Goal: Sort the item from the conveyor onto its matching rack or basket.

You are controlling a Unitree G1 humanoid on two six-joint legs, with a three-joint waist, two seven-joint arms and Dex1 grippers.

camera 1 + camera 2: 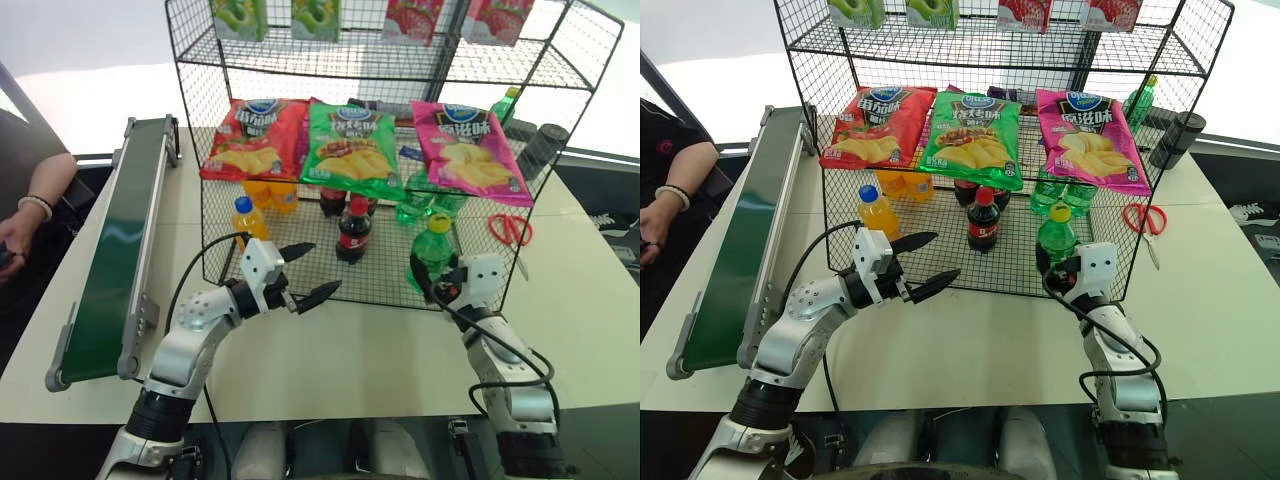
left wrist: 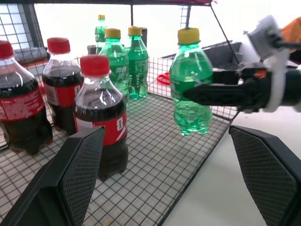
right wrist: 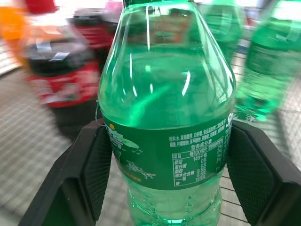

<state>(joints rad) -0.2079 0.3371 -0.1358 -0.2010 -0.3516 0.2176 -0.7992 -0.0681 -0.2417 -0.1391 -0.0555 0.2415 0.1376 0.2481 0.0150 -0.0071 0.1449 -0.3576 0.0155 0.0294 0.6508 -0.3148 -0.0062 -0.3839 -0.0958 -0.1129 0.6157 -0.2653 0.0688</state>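
Both grippers sit nearest the camera, at the front edge of the black wire rack (image 1: 400,60) on the table (image 1: 350,360). Beside the rack lies the green conveyor (image 1: 110,260). Right gripper (image 1: 440,285) fingers (image 3: 101,165) clamp the green bottle (image 1: 430,252) upright, over the rack's lowest shelf, near a cola bottle (image 1: 352,228). Left gripper (image 1: 305,272) fingers spread wide, holding nothing.
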